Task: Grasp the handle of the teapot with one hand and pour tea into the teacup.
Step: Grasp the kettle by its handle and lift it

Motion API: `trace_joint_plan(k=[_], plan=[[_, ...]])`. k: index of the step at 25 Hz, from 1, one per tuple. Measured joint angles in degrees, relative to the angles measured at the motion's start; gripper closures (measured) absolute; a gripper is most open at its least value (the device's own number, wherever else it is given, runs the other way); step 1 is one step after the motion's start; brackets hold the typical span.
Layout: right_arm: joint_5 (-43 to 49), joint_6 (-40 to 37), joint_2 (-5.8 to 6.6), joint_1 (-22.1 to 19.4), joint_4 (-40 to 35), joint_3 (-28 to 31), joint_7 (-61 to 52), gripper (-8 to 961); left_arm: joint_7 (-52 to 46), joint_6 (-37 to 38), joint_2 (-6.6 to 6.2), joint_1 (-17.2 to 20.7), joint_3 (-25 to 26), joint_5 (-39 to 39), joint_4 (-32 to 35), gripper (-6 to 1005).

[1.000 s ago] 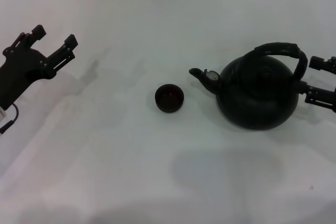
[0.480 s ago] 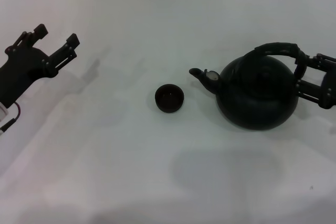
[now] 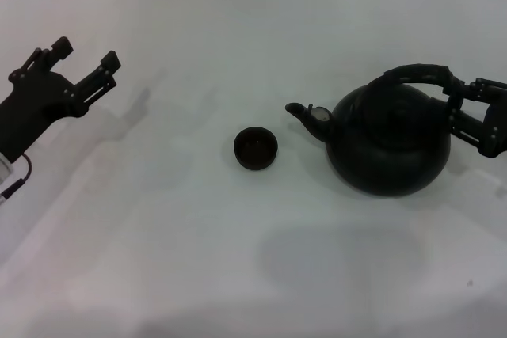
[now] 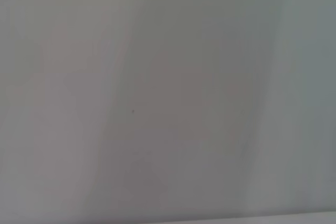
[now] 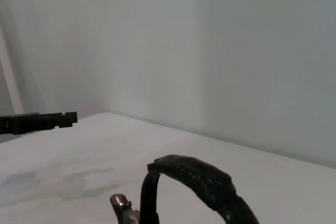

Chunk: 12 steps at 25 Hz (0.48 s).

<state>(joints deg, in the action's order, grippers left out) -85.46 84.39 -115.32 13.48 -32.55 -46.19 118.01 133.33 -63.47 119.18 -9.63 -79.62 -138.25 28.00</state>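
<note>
The matte-black teapot point(image 3: 388, 148) stands on the table at the right, its spout point(image 3: 305, 113) pointing left at the small dark teacup point(image 3: 255, 149). The ribbed handle point(image 3: 420, 74) arches over the pot and also fills the near part of the right wrist view as the handle point(image 5: 202, 181). My right gripper point(image 3: 453, 107) has come in from the right edge. It is open, with one finger above and one below the handle's right end. My left gripper point(image 3: 84, 56) hangs open at the far left, holding nothing.
The white table point(image 3: 158, 243) carries only the pot and the cup. The left wrist view shows bare pale surface. In the right wrist view, the left gripper's dark fingers point(image 5: 42, 121) show far off.
My right gripper has slid left from the table's right edge until its fingers straddle the handle's right end. Teapot, teacup and left arm have stayed put.
</note>
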Motion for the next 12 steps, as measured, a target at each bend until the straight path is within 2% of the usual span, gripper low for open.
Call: trace_joint_plan(k=[6, 12], plan=[[-0.14, -0.91, 0.02, -0.26, -0.10, 0.79, 0.52, 527, 0.00, 0.01, 0.00, -0.13, 0.01, 0.00, -0.08, 127], [-0.23, -0.90, 0.01, -0.56, -0.14, 1.49, 2.23, 603, 0.00, 0.06, 0.00, -0.39, 0.08, 0.00, -0.07, 128]])
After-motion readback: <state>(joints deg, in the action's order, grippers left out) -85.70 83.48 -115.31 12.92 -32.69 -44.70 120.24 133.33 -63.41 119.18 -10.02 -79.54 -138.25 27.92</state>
